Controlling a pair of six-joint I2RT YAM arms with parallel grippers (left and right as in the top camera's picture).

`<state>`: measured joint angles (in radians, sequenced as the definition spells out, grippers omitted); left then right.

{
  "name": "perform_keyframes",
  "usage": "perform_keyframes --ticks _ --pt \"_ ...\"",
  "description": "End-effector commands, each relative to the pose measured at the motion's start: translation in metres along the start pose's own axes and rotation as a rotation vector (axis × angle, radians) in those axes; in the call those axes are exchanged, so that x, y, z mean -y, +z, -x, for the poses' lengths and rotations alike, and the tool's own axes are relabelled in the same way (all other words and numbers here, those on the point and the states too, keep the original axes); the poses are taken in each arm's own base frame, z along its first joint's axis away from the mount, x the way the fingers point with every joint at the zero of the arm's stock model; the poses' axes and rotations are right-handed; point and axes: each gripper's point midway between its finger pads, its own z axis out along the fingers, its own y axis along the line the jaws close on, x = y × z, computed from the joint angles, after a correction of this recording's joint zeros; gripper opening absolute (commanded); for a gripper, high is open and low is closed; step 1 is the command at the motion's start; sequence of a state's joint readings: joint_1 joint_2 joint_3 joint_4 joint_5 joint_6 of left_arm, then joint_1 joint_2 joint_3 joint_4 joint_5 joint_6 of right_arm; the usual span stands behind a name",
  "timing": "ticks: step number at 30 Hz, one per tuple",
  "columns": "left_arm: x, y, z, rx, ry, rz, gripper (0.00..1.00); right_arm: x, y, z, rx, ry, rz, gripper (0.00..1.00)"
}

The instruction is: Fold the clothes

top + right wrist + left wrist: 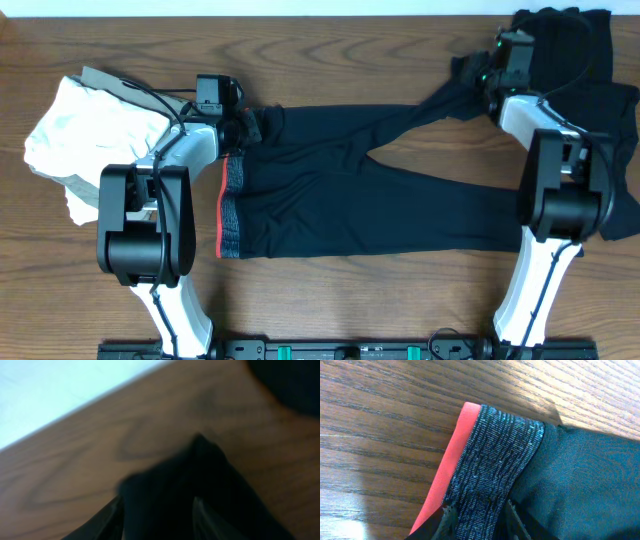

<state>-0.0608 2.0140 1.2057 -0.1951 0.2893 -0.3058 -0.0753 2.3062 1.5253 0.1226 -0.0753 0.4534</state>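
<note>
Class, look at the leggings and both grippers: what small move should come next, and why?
Probably swing the upper leg down onto the lower leg. The left gripper is part open over the waistband near its far corner, the upper leg's end sits in the right gripper, and the two legs splay apart, so the leggings are not yet halved lengthwise.

Setting: robot laboratory bench. Evidence: brown wood-grain laminate table (330,60); white-and-black jointed left arm (145,215) and matching right arm (565,195), both rising from a black metal rail (250,350) at the near edge; long dark navy leggings with grey-and-coral waistband (350,200), crumpled white cloth pile (90,130), and black garment heap (585,40) spread on the tabletop.
</note>
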Motion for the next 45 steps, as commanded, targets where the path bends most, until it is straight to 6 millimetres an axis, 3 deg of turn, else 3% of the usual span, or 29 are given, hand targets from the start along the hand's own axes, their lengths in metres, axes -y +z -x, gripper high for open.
perform_keyframes --ticks 1,6,7,10,14,17,20,22,25,28,31,34,36,37,40,45 --pt "-0.031 0.028 -0.067 -0.194 -0.035 0.078 0.36 0.006 0.009 -0.004 0.013 0.03 -0.011 0.45" --pt "-0.031 0.028 -0.067 -0.193 -0.035 0.078 0.36 0.007 0.01 -0.004 0.017 0.029 -0.01 0.44" --pt "-0.03 0.029 -0.067 -0.192 -0.035 0.077 0.36 0.007 0.01 -0.004 0.017 0.029 -0.01 0.38" --pt "-0.031 0.029 -0.067 -0.192 -0.035 0.077 0.36 0.007 0.01 -0.005 0.012 0.03 -0.007 0.01" --pt "-0.03 0.029 -0.067 -0.192 -0.035 0.077 0.36 -0.006 0.007 -0.002 0.002 0.027 0.053 0.01" --pt "-0.031 0.029 -0.067 -0.192 -0.035 0.077 0.36 -0.021 -0.006 0.013 0.019 0.022 0.102 0.01" --pt "-0.03 0.029 -0.067 -0.192 -0.035 0.077 0.36 -0.04 -0.035 0.045 0.069 0.015 0.142 0.01" --pt "-0.031 0.029 -0.067 -0.193 -0.035 0.077 0.36 -0.047 -0.065 0.073 0.106 0.015 0.144 0.01" --pt "-0.031 0.028 -0.068 -0.198 -0.037 0.079 0.36 -0.042 -0.114 0.108 0.148 0.029 0.102 0.01" --pt "-0.031 0.028 -0.069 -0.202 -0.037 0.081 0.36 -0.03 -0.159 0.13 0.163 0.045 0.064 0.01" --pt "-0.032 0.028 -0.071 -0.209 -0.039 0.083 0.36 0.013 -0.193 0.118 0.081 0.099 -0.106 0.01" --pt "-0.032 0.027 -0.073 -0.216 -0.041 0.086 0.36 0.075 -0.219 0.075 -0.082 0.216 -0.355 0.01" --pt "-0.033 0.027 -0.074 -0.221 -0.042 0.088 0.36 0.1 -0.231 0.041 -0.219 0.259 -0.439 0.04" --pt "-0.033 0.027 -0.074 -0.222 -0.042 0.088 0.36 0.107 -0.235 0.028 -0.269 0.271 -0.465 0.13" --pt "-0.033 0.027 -0.074 -0.224 -0.043 0.089 0.36 0.121 -0.24 -0.005 -0.385 0.292 -0.518 0.15" --pt "-0.034 0.026 -0.078 -0.24 -0.047 0.095 0.36 0.118 -0.235 -0.007 -0.389 0.297 -0.489 0.13"
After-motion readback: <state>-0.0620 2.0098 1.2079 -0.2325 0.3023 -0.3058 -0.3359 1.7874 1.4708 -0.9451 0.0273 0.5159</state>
